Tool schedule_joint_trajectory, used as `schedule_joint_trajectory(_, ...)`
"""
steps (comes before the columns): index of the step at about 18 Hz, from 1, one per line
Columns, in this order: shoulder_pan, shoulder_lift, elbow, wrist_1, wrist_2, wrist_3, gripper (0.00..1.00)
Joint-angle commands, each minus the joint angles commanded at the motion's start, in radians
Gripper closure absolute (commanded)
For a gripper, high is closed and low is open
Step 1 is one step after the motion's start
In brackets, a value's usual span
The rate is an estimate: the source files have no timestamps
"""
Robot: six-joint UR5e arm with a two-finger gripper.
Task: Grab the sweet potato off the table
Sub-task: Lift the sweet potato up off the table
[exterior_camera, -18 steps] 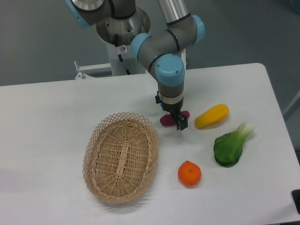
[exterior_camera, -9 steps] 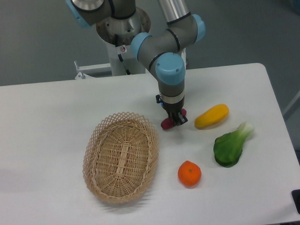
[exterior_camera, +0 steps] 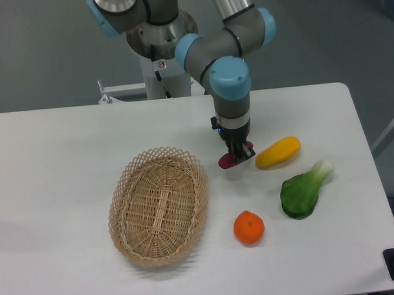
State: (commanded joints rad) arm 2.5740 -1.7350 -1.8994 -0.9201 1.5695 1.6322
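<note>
The sweet potato (exterior_camera: 226,161) is a small dark reddish-purple tuber, mostly hidden behind the fingers. My gripper (exterior_camera: 238,154) points straight down and is shut on it, holding it slightly tilted just above the white table (exterior_camera: 67,145), between the basket and the yellow vegetable. Only its left end and a bit of its right end show.
A woven wicker basket (exterior_camera: 159,205) sits left of the gripper. A yellow oblong vegetable (exterior_camera: 278,152) lies just right of it. A green leafy vegetable (exterior_camera: 303,191) and a round orange fruit (exterior_camera: 249,227) lie to the front right. The robot base (exterior_camera: 155,39) stands at the back.
The gripper closed on the sweet potato, then moved slightly right and up with it. The tuber now hangs tilted in the fingers.
</note>
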Motion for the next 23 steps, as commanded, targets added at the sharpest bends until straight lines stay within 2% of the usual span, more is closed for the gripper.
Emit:
schedule_joint_trajectory(2,0.000,0.014,0.055,-0.029,-0.061,-0.069,0.84)
schedule_joint_trajectory(8,-0.002,0.008,0.173,-0.022,-0.189,-0.277,0.84)
schedule_joint_trajectory(11,-0.009,-0.001,0.197,-0.014,-0.204,-0.347,0.84)
schedule_joint_trajectory(23,-0.008,-0.005,0.209,-0.013,-0.203,-0.345,0.83)
